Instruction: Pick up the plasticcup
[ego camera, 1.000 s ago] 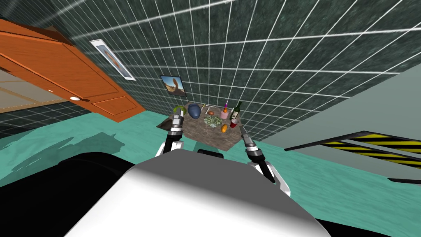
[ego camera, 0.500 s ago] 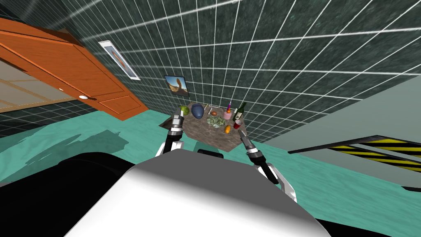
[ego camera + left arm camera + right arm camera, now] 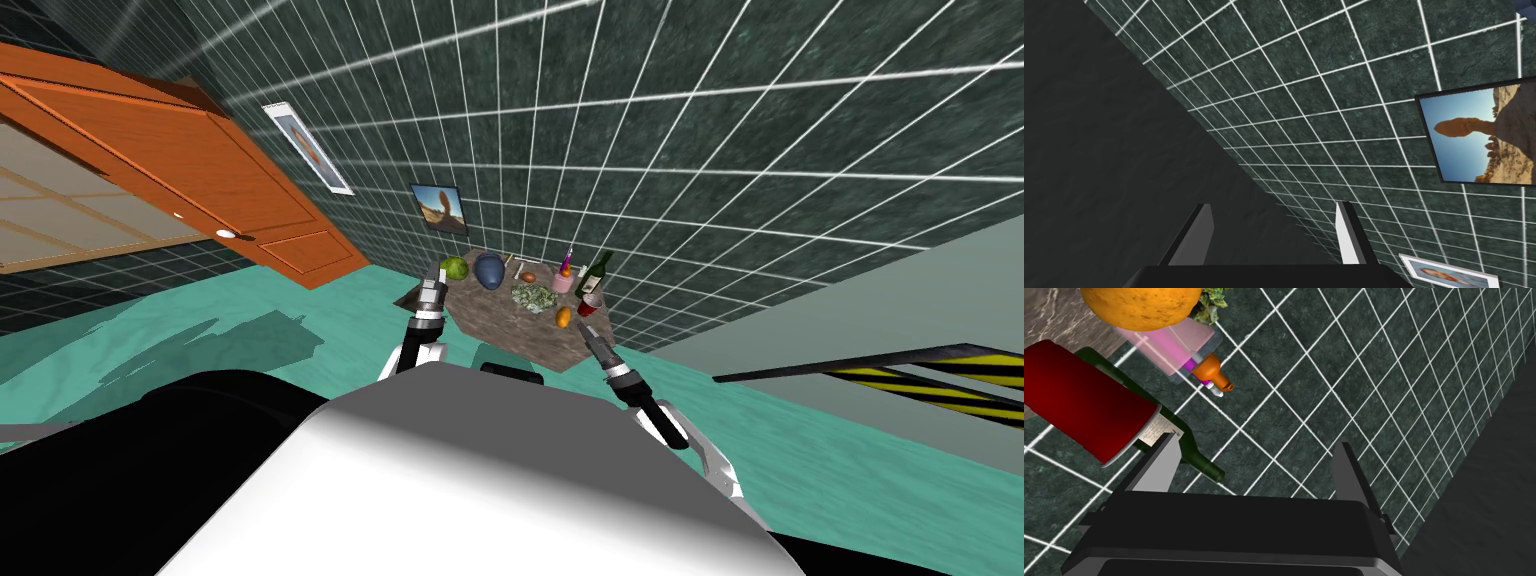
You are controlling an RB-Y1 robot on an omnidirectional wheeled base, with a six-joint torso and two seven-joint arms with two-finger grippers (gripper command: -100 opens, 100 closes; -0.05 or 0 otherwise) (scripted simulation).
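The gap between the right gripper's (image 3: 1256, 444) spread fingers is free. Just outside one finger stands the red cup (image 3: 1084, 400), with a green bottle (image 3: 1196, 460) close behind. An orange (image 3: 1139, 305) and a pink holder (image 3: 1169, 343) crowd beyond.

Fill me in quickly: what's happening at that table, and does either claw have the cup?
The right claw is open and empty at the near right edge of the brown stone-patterned table, close to the red cup with a white rim. The cup sits just outside one finger, not between the two, with a dark green bottle behind it and a round orange fruit beside it. The left claw is open too, raised at the table's left corner. Nothing is grasped yet.
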